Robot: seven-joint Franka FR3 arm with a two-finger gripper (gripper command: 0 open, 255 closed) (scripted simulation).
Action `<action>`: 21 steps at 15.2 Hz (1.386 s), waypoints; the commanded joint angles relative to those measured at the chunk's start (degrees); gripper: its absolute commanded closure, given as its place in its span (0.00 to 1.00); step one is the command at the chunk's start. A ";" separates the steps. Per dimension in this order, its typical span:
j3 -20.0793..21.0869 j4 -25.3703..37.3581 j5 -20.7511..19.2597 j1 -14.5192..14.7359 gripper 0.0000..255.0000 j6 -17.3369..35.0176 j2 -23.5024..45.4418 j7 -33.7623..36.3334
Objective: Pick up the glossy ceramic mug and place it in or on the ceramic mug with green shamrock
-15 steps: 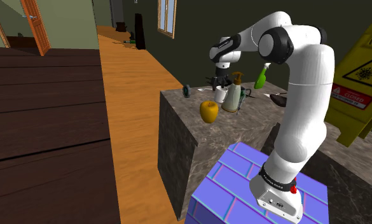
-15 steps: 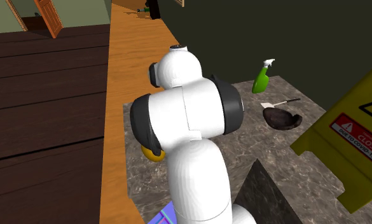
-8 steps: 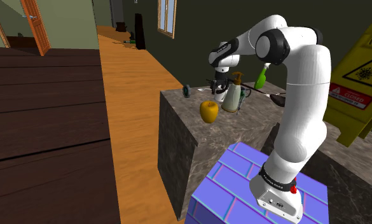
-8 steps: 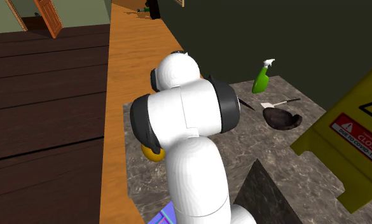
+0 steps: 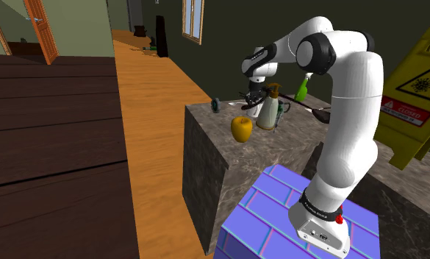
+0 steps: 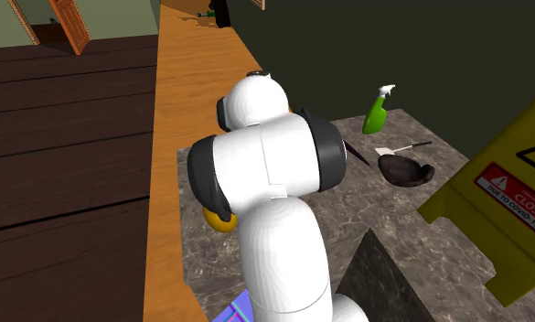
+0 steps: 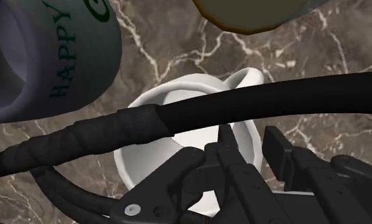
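The white mug [image 7: 146,162] is plain and shiny, with a loop handle and an open mouth seen from straight above. It stands upright on the dark, white-veined marble worktop [image 5: 279,151], directly under the claw [image 7: 251,139]. The claw is pinching the mug's wall: one black finger is inside the rim and the other outside, by the handle, with no gap I can make out. A long black object with a wrapped grip crosses over the mug's mouth and hides a band of it.

I count two cups. Besides the white one there is a grey mug [image 7: 70,57] just beside it, with green lettering that reads "HAPPY". A yellow apple or pepper [image 5: 240,129] stands nearer the worktop's front edge. A rounded yellow-brown shape sits close to the white mug in the wrist view; I can't tell what it is.

There are two bottles. A cream pump bottle [image 5: 267,110] stands right beside the claw, and a green spray bottle [image 6: 376,112] stands by the dark wall. One dark pan [image 6: 404,169] lies near the spray bottle, and one yellow caution sign [image 5: 415,88] stands past it. In the second exterior view the white arm [image 6: 274,174] stands in front of the cups' end of the worktop.
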 commanded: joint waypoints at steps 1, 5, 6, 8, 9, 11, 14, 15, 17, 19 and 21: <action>0.11 -0.41 0.03 0.08 1.00 -1.46 0.20 0.05; 0.21 -0.07 0.07 0.21 1.00 -1.63 0.39 0.29; 0.22 -0.06 0.06 0.25 1.00 -1.64 0.39 0.36; 0.06 0.04 -0.02 0.05 1.00 -1.96 0.16 0.05; -0.02 0.34 -0.20 0.11 1.00 -2.60 -0.21 0.14; -0.18 1.02 -0.54 0.22 1.00 -3.90 -0.89 0.30; -0.38 2.11 -1.02 0.37 1.00 -5.88 -1.85 0.51; -0.44 2.50 -1.17 0.41 1.00 -6.55 -2.15 0.58; -0.56 3.33 -1.45 0.48 1.00 -7.90 -2.72 0.70; -0.66 4.21 -1.70 0.54 1.00 -9.26 -3.24 0.81; -0.75 5.15 -1.94 0.59 1.00 -10.63 -3.72 0.90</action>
